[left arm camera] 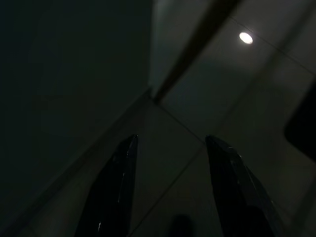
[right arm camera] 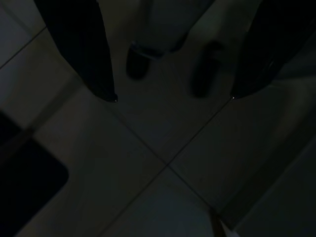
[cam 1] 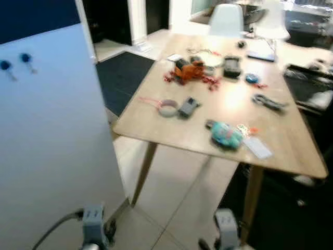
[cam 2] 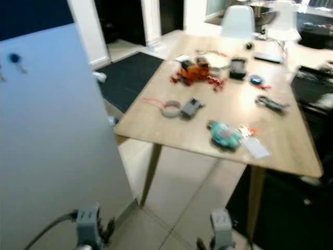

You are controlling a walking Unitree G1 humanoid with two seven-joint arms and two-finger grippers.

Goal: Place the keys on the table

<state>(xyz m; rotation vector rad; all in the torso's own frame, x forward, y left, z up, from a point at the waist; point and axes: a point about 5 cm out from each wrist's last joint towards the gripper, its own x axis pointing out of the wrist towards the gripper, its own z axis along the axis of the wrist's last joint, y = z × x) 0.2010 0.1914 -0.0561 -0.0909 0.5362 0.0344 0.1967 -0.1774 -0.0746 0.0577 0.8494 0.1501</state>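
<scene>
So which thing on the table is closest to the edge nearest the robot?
The flat white card, lying on the wooden table just right of the teal object; the orange toy sits much farther back.

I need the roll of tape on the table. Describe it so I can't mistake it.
Start at the long light wooden table and go to its near left part. The pale flat ring of tape lies beside a small grey block, with a thin red cord trailing leftward. It is the only ring there.

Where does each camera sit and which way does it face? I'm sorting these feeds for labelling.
Left eye view: head camera, looking forward and down at the wooden table; both wrists at the bottom edge.
Right eye view: its stereo twin, sharing the teal object.
Left wrist view: along the open left gripper at dark floor tiles.
Right wrist view: along the open right gripper, also at floor.
</scene>
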